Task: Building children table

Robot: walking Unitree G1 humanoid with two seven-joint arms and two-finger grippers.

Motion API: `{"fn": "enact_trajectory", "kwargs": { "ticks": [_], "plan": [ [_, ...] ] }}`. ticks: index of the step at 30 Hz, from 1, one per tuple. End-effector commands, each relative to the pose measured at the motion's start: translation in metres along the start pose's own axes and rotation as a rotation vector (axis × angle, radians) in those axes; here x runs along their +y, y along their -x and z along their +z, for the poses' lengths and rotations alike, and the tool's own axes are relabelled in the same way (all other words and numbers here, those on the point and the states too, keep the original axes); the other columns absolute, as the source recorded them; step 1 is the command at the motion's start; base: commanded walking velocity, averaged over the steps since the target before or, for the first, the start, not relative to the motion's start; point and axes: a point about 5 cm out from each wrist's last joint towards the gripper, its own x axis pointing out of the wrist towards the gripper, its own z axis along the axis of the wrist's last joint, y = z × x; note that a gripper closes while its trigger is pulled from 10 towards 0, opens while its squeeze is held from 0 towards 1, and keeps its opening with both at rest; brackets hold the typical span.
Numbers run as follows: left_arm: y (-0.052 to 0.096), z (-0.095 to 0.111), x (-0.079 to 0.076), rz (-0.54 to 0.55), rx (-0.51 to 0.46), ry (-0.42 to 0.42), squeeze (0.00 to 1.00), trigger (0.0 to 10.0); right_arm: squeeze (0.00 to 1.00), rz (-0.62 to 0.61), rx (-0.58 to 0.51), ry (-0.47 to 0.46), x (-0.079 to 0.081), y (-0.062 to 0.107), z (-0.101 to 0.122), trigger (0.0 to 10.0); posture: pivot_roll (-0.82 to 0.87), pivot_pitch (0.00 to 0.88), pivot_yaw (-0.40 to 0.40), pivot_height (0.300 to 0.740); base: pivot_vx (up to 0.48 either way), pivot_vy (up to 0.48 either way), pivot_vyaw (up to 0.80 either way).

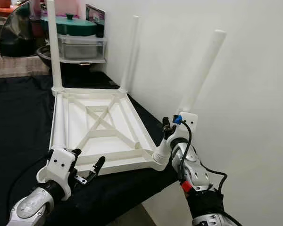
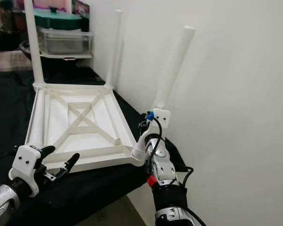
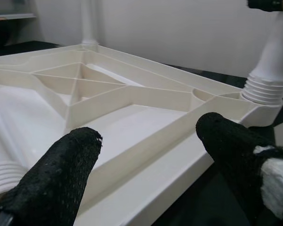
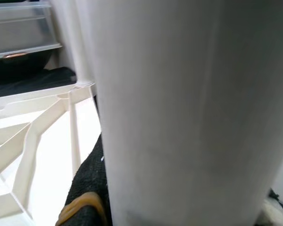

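Observation:
A white children's table top (image 1: pixel 99 127) lies upside down on a black cloth. Two white legs (image 1: pixel 53 47) stand upright in its far corners. A third leg (image 1: pixel 200 75) leans outward from the near right corner socket (image 1: pixel 160 157), its threaded end (image 3: pixel 266 89) at the socket. My right gripper (image 1: pixel 172 128) is shut on this leg low down, and the leg (image 4: pixel 179 113) shows close in the right wrist view. Another leg (image 1: pixel 59 122) lies along the left rim. My left gripper (image 1: pixel 87 161) hangs open just before the front rim (image 3: pixel 146 183), holding nothing.
The black cloth (image 1: pixel 19 117) covers the work surface, which ends close in front of me. A white wall (image 1: pixel 245 94) runs along the right side. At the back stands a clear bin with a green lid (image 1: pixel 80 42), next to a dark rounded object (image 1: pixel 19 33).

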Motion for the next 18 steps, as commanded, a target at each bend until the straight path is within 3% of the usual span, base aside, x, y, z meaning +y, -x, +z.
{"fn": "enact_trajectory", "kwargs": {
  "ticks": [1,6,11,13,14,15,16,17,18],
  "plan": [
    [-0.003,0.000,0.000,0.006,-0.005,-0.011,0.00,10.0,0.00,-0.126,0.078,0.030,-0.027,0.003,-0.020,0.0,0.15,0.000,-0.163,0.740,0.000,0.000,0.00],
    [-0.003,0.000,0.001,0.008,-0.003,-0.015,0.00,10.0,0.00,-0.088,0.059,-0.005,-0.022,0.004,-0.018,0.0,0.14,0.000,-0.159,0.740,0.000,0.000,0.00],
    [-0.004,-0.001,0.000,0.005,0.001,-0.015,0.00,10.0,0.00,0.176,0.047,-0.117,0.006,0.005,-0.011,0.0,0.14,0.000,-0.156,0.740,0.000,0.000,0.00],
    [-0.004,-0.001,0.000,0.005,0.001,-0.015,0.00,10.0,0.00,0.176,0.047,-0.117,0.006,0.005,-0.011,0.0,0.14,0.000,-0.156,0.740,0.000,0.000,0.00],
    [-0.004,-0.001,0.000,0.002,0.003,-0.014,0.00,10.0,0.00,0.253,0.070,-0.140,0.012,0.006,-0.012,0.0,0.14,0.000,-0.158,0.740,0.000,0.000,0.00],
    [-0.004,-0.001,0.000,0.002,0.003,-0.014,0.00,10.0,0.00,0.253,0.070,-0.140,0.012,0.006,-0.012,0.0,0.14,0.000,-0.158,0.740,0.000,0.000,0.00],
    [-0.003,-0.002,-0.001,-0.002,0.009,-0.014,0.00,10.0,0.00,0.380,0.090,-0.140,0.019,0.009,-0.013,0.0,0.14,0.000,-0.157,0.740,0.000,0.000,0.00],
    [-0.003,-0.002,-0.001,-0.002,0.009,-0.014,0.00,10.0,0.00,0.380,0.090,-0.140,0.019,0.009,-0.013,0.0,0.14,0.000,-0.157,0.740,0.000,0.000,0.00],
    [-0.003,-0.003,0.000,-0.005,0.013,-0.014,0.00,10.0,0.00,0.484,0.117,-0.143,0.023,0.013,-0.015,0.0,0.14,0.000,-0.159,0.740,0.000,0.000,0.00]
  ]
}}
